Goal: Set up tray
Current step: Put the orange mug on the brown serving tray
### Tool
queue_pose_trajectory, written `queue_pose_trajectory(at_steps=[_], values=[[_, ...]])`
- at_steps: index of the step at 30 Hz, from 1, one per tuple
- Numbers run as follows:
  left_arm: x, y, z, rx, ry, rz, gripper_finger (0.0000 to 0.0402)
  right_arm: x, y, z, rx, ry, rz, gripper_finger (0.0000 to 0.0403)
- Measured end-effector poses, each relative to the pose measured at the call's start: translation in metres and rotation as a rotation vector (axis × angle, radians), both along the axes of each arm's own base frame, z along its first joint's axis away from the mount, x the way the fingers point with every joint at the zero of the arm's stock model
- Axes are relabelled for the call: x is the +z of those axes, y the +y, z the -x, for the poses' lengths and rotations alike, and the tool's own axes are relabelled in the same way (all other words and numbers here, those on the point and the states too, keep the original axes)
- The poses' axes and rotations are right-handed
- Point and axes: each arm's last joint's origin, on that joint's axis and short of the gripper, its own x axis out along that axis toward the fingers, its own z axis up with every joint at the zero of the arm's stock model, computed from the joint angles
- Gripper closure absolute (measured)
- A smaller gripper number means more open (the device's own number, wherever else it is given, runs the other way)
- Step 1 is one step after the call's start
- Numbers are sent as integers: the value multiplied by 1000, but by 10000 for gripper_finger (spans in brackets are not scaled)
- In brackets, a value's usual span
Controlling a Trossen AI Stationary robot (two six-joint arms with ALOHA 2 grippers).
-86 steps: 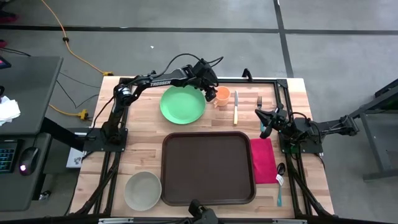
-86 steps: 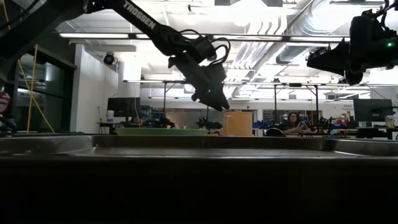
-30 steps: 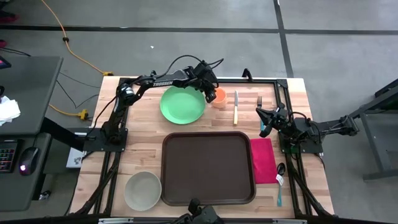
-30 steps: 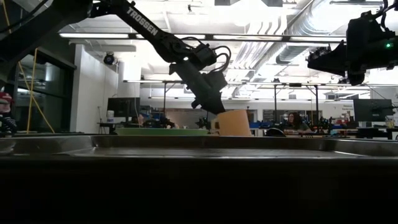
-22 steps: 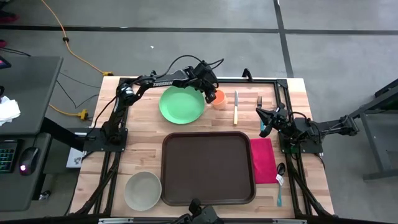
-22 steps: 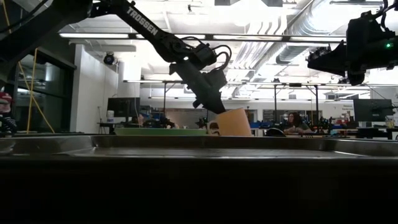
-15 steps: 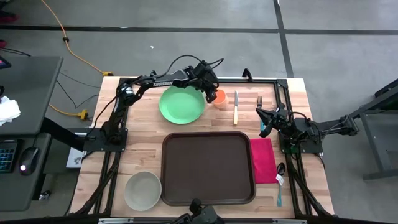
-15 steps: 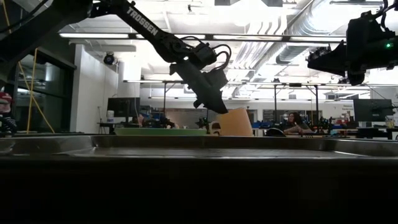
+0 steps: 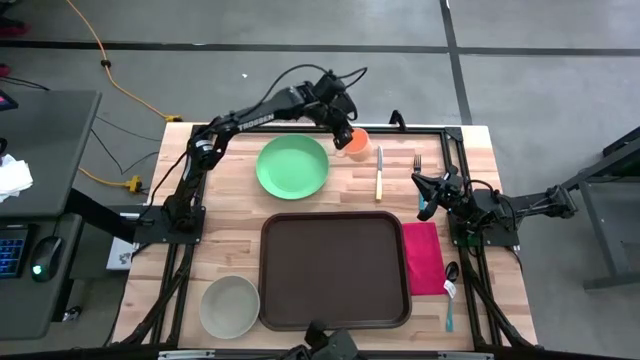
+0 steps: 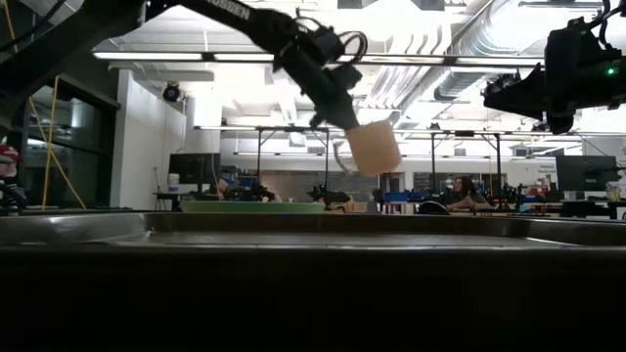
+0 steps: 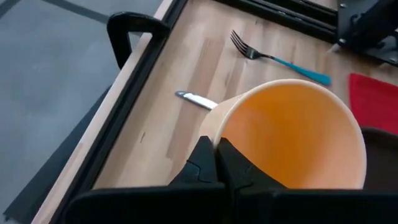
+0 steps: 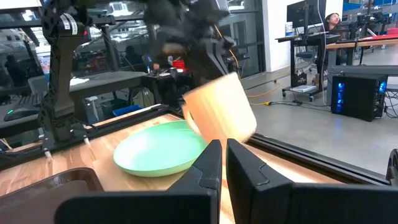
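- At the table's far edge, your left gripper [image 9: 347, 137] pinches the rim of an orange cup [image 9: 356, 140] and holds it tilted in the air, clear of the wood; the low view shows the cup [image 10: 374, 148] hanging above the table line.
- Beside the lifted cup, nearer the left arm, you have a round green plate [image 9: 292, 167] lying flat on the table.
- On the cup's other side lie a knife [image 9: 379, 173] and then a fork [image 9: 417, 163].
- Your right gripper [image 9: 424, 207] waits above the table's right side, its fingers pressed together on nothing, just beyond a red napkin [image 9: 422, 257].
- Your tray [image 9: 334, 270] sits bare at the near centre, with a pale bowl [image 9: 229, 306] to its left.
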Motion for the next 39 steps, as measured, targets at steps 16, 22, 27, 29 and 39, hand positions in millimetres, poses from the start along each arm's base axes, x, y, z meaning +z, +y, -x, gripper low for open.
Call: queue_pose_trajectory(at_steps=[16, 22, 27, 29, 39], values=[[65, -27, 38, -11, 134, 46, 390, 0, 0, 0, 0, 0, 0, 402], [66, -27, 39, -8, 138, 46, 390, 0, 0, 0, 0, -2, -1, 402], [65, -27, 40, -11, 150, 49, 390, 0, 0, 0, 0, -3, -1, 402], [64, -30, 40, -17, 160, 54, 390, 0, 0, 0, 0, -3, -1, 402], [58, -59, 44, -92, 340, 62, 390, 0, 0, 0, 0, -4, -1, 402]])
